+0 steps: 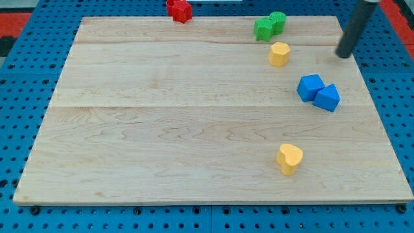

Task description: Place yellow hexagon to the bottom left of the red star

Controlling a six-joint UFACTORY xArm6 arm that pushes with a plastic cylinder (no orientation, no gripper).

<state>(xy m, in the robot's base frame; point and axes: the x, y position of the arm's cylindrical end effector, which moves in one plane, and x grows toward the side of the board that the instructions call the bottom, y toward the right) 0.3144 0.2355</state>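
On wooden board (162, 116), two yellow blocks, two blue, two green, one red star (180, 10), perhaps partly off-edge, my tip (343, 55) gripperless, right of yellow hexagon (279, 54).

The red star (180, 10) sits at the board's far edge, and the view's top border slices off its upper points, so its full outline does not show. The dark rod enters from the view's top near the board's far right corner; its upper length is cut away by the border, while my tip (343, 55) shows clear of every block. Near the far edge, the green block (264, 29) overlaps a second green block (278, 20) behind it, hiding part of the rear one; the front one is a star, the rear one a cylinder. The two blue blocks (318, 92) touch, and their seam hides each one's inner face.
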